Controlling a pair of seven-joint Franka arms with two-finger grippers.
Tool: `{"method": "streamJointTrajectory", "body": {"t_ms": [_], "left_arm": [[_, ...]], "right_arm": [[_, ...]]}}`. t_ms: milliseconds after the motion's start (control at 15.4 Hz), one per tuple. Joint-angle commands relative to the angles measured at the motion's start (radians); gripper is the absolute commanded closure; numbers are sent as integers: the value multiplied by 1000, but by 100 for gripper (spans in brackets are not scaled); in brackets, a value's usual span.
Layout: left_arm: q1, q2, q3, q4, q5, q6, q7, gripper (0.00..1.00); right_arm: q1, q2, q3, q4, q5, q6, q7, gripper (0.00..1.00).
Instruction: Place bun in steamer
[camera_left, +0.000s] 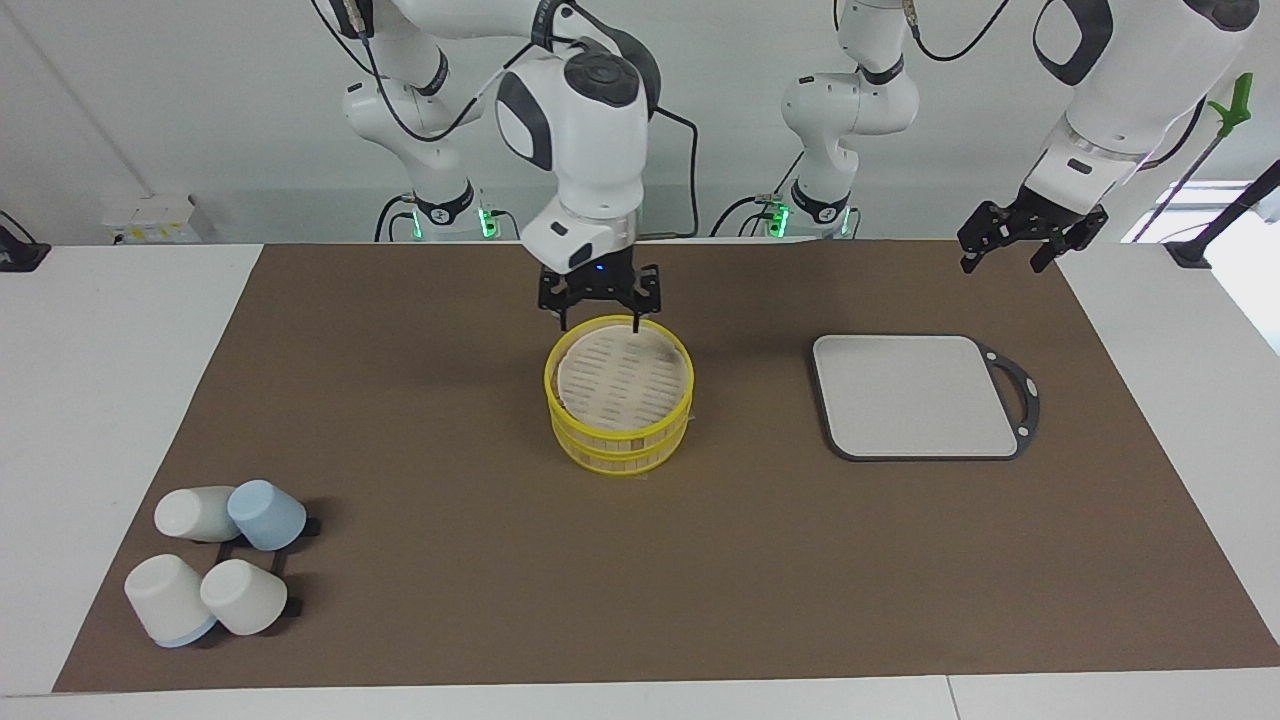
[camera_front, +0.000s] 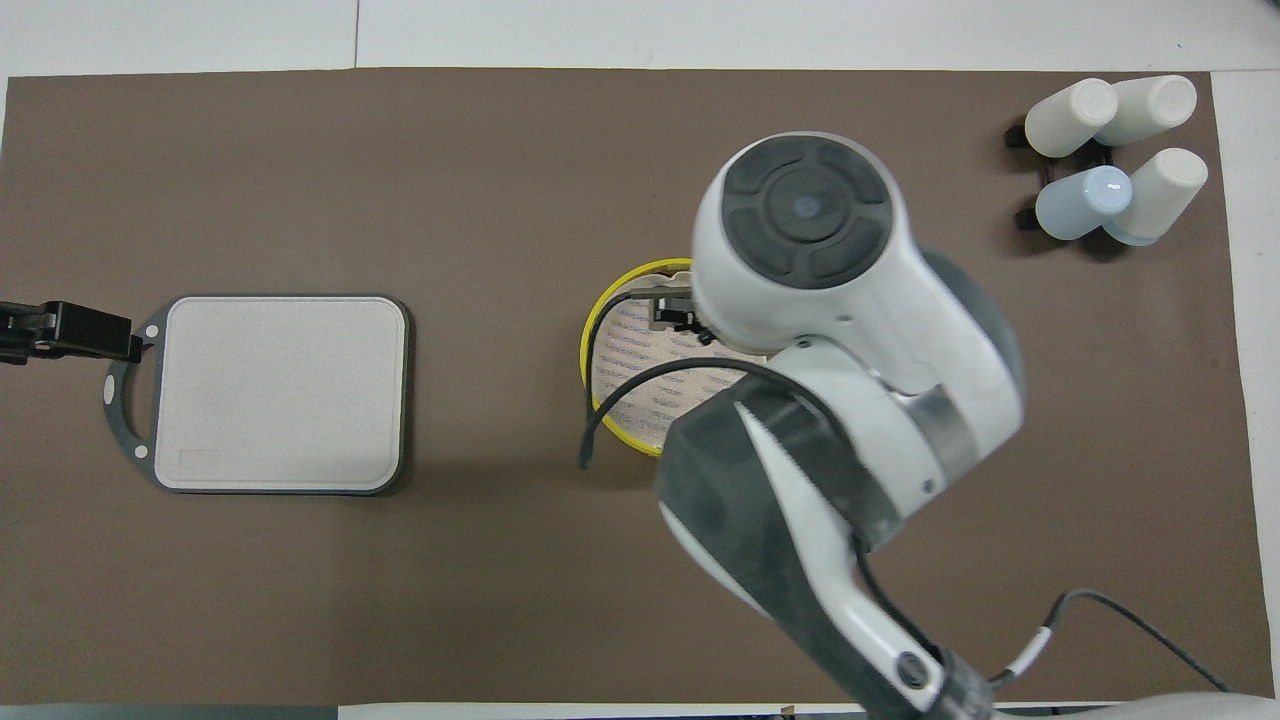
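The steamer (camera_left: 619, 428), a two-tier bamboo basket with yellow rims, stands at the middle of the brown mat; it also shows in the overhead view (camera_front: 598, 335), half covered by the right arm. Its floor is covered with printed white paper where it shows. The bun shows in neither view. My right gripper (camera_left: 600, 322) hangs high over the steamer, fingers (camera_left: 637, 322) apart with nothing seen between them. My left gripper (camera_left: 1005, 262) waits open in the air over the mat's edge at the left arm's end, above the board's handle (camera_front: 120, 400).
A grey rectangular board (camera_left: 915, 395) with a black rim lies beside the steamer toward the left arm's end. Several white and blue cups (camera_left: 225, 560) lie on a black rack at the right arm's end, farther from the robots than the steamer.
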Motion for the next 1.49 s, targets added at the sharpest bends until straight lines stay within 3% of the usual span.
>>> {"method": "streamJointTrajectory", "body": {"t_ms": [0,194,324,519,778,1426], "left_arm": [[13,-8,-5,0,-22,-11,20,0],[13,-9,-5,-2,-31,-11,20,0],[13,-9,-5,-2,-31,-11,20,0],[13,-9,-5,-2,-31,-13,18,0],[13,-9,-5,-2,-31,-13,18,0],[11,-14,-9,-2,-31,-16,15,0]], "right_arm": [[-212,-109,14,-52,84,-125,-240,0],[-282,-222,9,-104,86,-170,-382,0],[-248,-266,-15,-144,83,-173,-385,0],[-137,-264,-168,-155,86,-110,-417,0],[-110,-260,-236,-155,86,-132,-422,0],[-115,-244,-261,-126,77,-118,-422,0]]}}
